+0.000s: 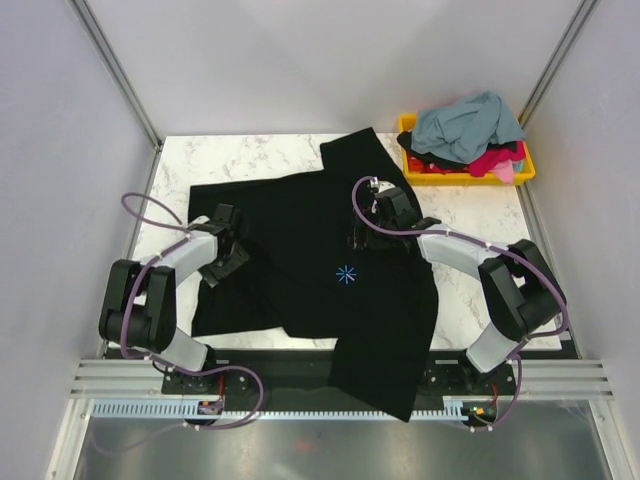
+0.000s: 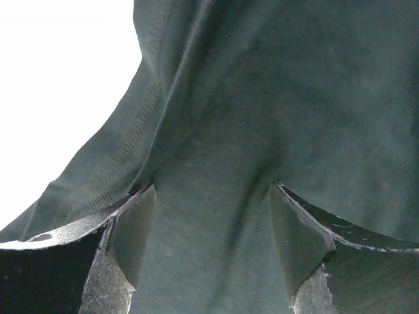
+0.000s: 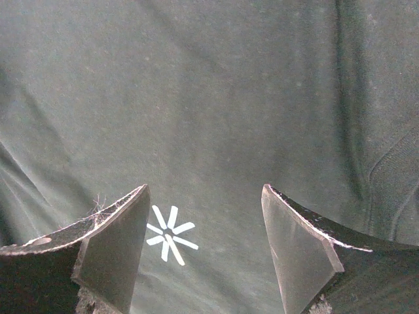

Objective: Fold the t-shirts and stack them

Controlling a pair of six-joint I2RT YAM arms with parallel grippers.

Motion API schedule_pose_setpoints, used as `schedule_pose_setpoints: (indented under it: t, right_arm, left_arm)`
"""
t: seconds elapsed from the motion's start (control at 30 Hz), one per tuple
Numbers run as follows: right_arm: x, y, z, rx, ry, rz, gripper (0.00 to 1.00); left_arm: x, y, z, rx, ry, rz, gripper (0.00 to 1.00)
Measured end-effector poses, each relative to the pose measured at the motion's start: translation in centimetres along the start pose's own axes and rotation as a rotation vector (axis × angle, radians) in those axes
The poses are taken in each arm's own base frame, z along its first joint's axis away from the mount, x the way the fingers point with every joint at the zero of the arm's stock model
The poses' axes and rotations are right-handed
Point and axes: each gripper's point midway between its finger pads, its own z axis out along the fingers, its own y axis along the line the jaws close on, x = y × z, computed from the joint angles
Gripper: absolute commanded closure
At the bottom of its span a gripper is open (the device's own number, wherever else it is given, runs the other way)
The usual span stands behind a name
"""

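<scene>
A large black t-shirt (image 1: pixel 310 230) lies spread and rumpled across the marble table, with a light-blue starburst mark (image 1: pixel 346 274) near its middle. One part hangs over the near edge. My left gripper (image 1: pixel 230 262) is open at the shirt's left side; in the left wrist view (image 2: pixel 213 190) a raised fold of black cloth (image 2: pixel 262 98) runs between its spread fingers. My right gripper (image 1: pixel 368 232) is open just above the shirt's upper middle; in the right wrist view (image 3: pixel 204 190) the starburst mark (image 3: pixel 169 233) shows beside its left finger.
A yellow bin (image 1: pixel 524 172) at the table's back right holds a heap of grey-blue (image 1: pixel 465 125), black, magenta-red (image 1: pixel 490 160) and pink shirts. Bare marble (image 1: pixel 250 155) shows at the back left. Grey walls enclose the table.
</scene>
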Motion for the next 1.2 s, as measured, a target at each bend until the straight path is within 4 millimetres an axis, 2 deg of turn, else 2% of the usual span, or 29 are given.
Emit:
schedule_pose_setpoints:
  t: [0.07, 0.2, 0.27, 0.33, 0.4, 0.53, 0.63, 0.7, 0.8, 0.9, 0.97, 1.03, 1.07, 1.17, 1.2]
  right_arm:
    - [0.0, 0.0, 0.0, 0.0, 0.001, -0.003, 0.23]
    - [0.0, -0.1, 0.0, 0.003, 0.0, -0.006, 0.23]
    - [0.1, -0.1, 0.1, 0.004, 0.001, -0.007, 0.23]
    - [0.2, -0.2, 0.2, 0.005, 0.005, -0.008, 0.22]
    - [0.3, -0.3, 0.2, 0.007, 0.008, -0.01, 0.22]
    - [0.6, -0.4, 0.6, 0.011, 0.022, -0.011, 0.23]
    - [0.7, -0.5, 1.0, 0.014, 0.033, -0.01, 0.22]
    - [0.3, -0.4, 1.0, 0.017, 0.034, -0.005, 0.21]
    - [-1.6, 0.0, 1.0, 0.019, 0.019, 0.01, 0.2]
    - [-6.4, 0.8, 2.2, 0.016, -0.037, 0.021, 0.21]
    - [-10.5, 1.2, 3.7, 0.02, -0.086, 0.022, 0.21]
    - [-13.8, 1.1, 5.8, 0.029, -0.115, 0.029, 0.21]
    - [-15.0, 0.6, 6.9, 0.036, -0.122, 0.035, 0.22]
    - [-16.7, -2.0, 9.9, 0.079, -0.111, 0.064, 0.22]
    - [-16.8, -3.3, 11.0, 0.101, -0.095, 0.076, 0.22]
  left_arm:
    - [-0.9, 0.8, 0.7, 0.008, 0.01, -0.052, 0.22]
    - [-3.0, 4.5, 2.0, 0.01, 0.023, -0.2, 0.21]
    - [-3.9, 6.3, 2.5, -0.001, 0.03, -0.259, 0.17]
    - [-4.5, 6.9, 2.8, 0.01, 0.04, -0.29, 0.08]
    - [-4.6, 6.6, 2.6, 0.041, 0.05, -0.284, 0.01]
    - [-4.3, 5.3, 1.9, 0.11, 0.071, -0.222, 0.0]
    - [-4.2, 3.6, 0.4, 0.138, 0.078, -0.143, 0.0]
    - [-5.2, 2.4, -1.2, 0.168, 0.046, -0.113, 0.0]
    - [-8.3, -0.1, -4.6, 0.256, -0.038, -0.101, 0.0]
    - [-12.5, -2.4, -7.0, 0.321, -0.114, -0.115, 0.0]
    - [-14.7, -4.0, -7.4, 0.34, -0.139, -0.116, 0.0]
    - [-16.5, -5.9, -6.3, 0.343, -0.143, -0.106, 0.0]
    - [-16.7, -6.7, -5.1, 0.333, -0.125, -0.095, 0.0]
    - [-16.6, -8.8, -0.7, 0.293, -0.053, -0.058, 0.0]
    - [-16.2, -9.4, 1.5, 0.272, -0.014, -0.041, 0.0]
